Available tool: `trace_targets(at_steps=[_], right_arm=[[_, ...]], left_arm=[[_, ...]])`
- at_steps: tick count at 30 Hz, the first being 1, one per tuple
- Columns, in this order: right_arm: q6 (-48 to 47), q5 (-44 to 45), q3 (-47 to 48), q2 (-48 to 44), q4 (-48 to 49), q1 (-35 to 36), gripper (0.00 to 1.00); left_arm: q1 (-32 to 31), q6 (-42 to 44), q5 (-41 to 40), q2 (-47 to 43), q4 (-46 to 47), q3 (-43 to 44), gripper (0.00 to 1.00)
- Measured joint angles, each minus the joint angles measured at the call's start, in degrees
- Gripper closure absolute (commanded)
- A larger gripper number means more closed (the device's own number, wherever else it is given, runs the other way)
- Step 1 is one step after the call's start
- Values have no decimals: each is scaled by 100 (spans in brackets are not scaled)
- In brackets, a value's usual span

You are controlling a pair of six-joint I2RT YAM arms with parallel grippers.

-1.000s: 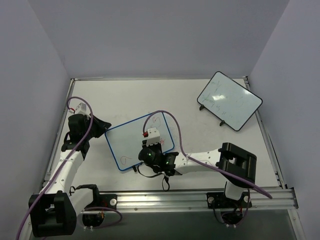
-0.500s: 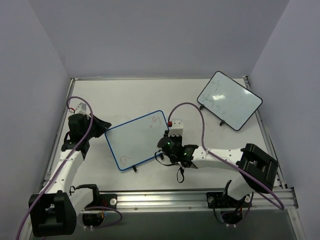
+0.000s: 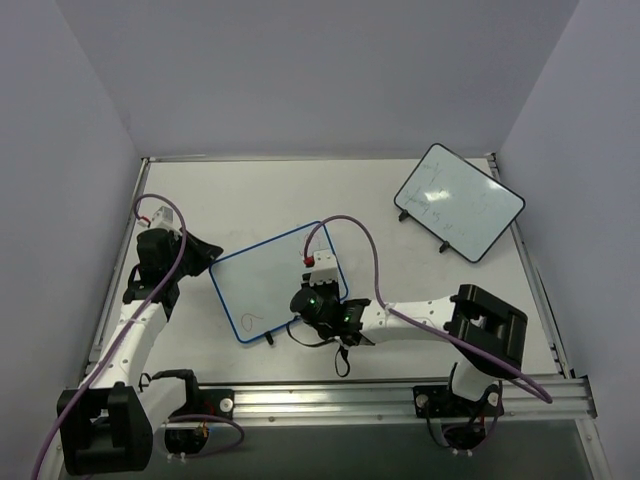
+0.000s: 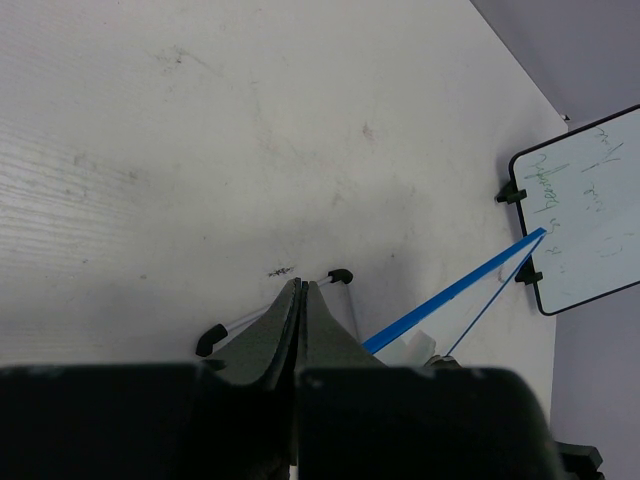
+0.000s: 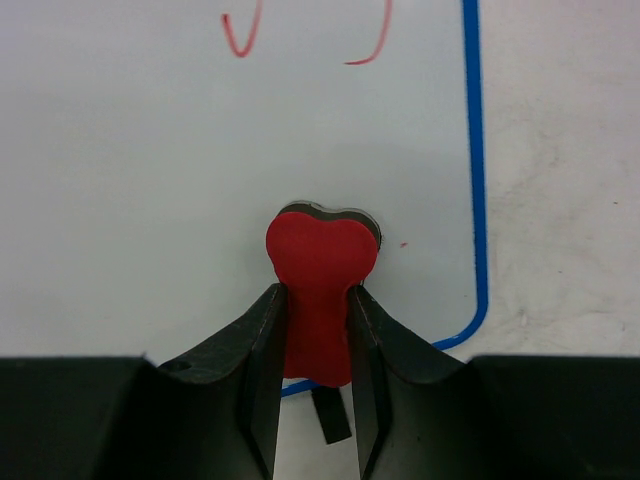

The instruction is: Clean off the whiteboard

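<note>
Under the right hand (image 5: 318, 300), clamped on a red eraser (image 5: 320, 262), lies a corner of the whiteboard (image 5: 150, 180).

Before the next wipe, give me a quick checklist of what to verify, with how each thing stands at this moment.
1. Eraser grip: the right claw is shut on the red eraser: ok.
2. Eraser placement: it sits over the whiteboard, inside the blue rim: ok.
3. Board clean: there are red strokes ahead of the eraser and a squiggle by the near left corner: not ok.
4. Board steadied: the left claw is shut at the board's left edge, but whether it grips the rim: cannot tell.
5. Wiping area: the black-rimmed board stands well apart from it: ok.
</note>
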Motion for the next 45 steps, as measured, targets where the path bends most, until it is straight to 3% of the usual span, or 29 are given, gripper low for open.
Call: trace_targets(at_steps=[10,21,30,45], right_arm=[[-101,-31,210,199,157,114,100],[160,33,-387,-330,251,-557,100],[216,125,-415,-339,210,-597,100],[-92,262,680,605,199,424,100]], left_arm=[[0,0,0,0,7,0,98],[-11,0,9,0,0,0,98],[-11,0,22,0,0,0,98],[-11,-2,24,0,35,0,98]])
